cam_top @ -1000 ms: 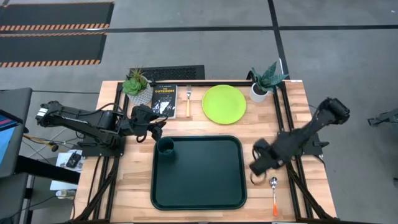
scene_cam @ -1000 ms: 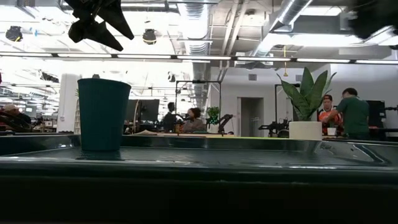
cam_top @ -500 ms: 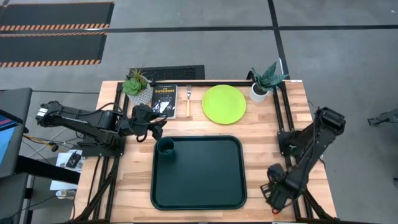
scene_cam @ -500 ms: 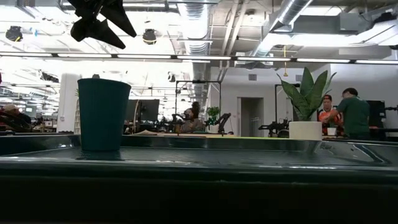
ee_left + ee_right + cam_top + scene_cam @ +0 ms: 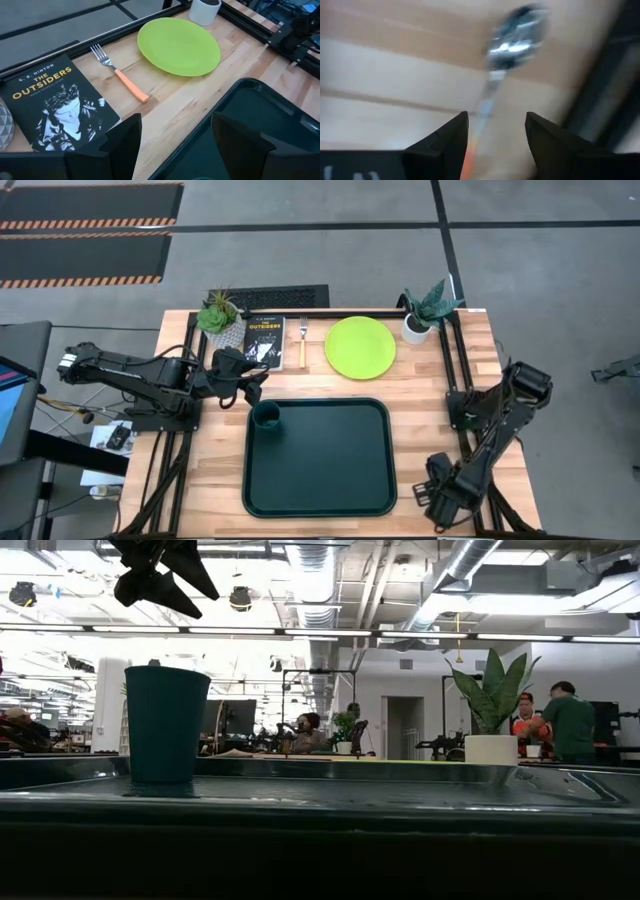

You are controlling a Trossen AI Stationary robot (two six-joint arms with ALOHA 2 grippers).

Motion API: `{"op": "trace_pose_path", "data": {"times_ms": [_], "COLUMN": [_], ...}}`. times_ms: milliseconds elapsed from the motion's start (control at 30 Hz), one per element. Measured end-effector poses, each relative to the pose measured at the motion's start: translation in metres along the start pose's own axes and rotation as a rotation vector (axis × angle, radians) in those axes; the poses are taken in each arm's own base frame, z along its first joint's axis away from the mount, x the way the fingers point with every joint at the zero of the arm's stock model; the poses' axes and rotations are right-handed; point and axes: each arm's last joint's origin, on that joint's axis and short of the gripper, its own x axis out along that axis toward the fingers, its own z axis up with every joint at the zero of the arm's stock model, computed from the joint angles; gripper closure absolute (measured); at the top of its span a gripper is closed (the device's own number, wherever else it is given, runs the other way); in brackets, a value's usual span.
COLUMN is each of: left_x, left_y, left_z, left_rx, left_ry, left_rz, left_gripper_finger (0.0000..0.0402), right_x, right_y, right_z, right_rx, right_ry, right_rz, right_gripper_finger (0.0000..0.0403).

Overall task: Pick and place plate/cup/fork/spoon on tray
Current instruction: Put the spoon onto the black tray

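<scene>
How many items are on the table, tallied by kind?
Tray: 1
Cup: 1
Plate: 1
Fork: 1
Spoon: 1
Book: 1
Potted plants: 2
Total: 8

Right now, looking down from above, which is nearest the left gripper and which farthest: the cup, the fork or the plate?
From the left gripper:
1. The cup, just beside it, in the tray's corner.
2. The fork, beside the book.
3. The plate, farther right.
</scene>
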Motion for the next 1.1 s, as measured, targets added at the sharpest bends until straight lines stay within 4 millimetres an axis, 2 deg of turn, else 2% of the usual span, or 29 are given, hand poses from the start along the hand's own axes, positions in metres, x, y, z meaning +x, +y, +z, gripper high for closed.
{"op": "trace_pose_path", "data": {"times_ms": [167,467,733,1100], "left_x": [0.000,0.000,0.000,0.000], "left_y": [0.000,0.000,0.000,0.000], "left_z": [0.000,0.000,0.000,0.000], "left_rx": [0.004,0.005,0.013,0.027], "left_ry": [-0.003,-0.005,-0.002,-0.001], "left_rz": [0.004,0.006,0.003,0.003], "left_gripper_finger": [0.0173,0.0173,0.0173,0.0173], "right_x": [0.024,0.027,0.042,0.033], "right_y": [-0.003,-0.002,0.006,0.000], "right_z": [0.009,0.010,0.007,0.011], "right_rx": [0.007,0.016,0.019,0.016], "right_ry": [0.012,0.023,0.036,0.015], "right_rz": [0.003,0.010,-0.019,-0.024], "right_gripper_finger": [0.0184,0.0198,0.0287,0.0385]}}
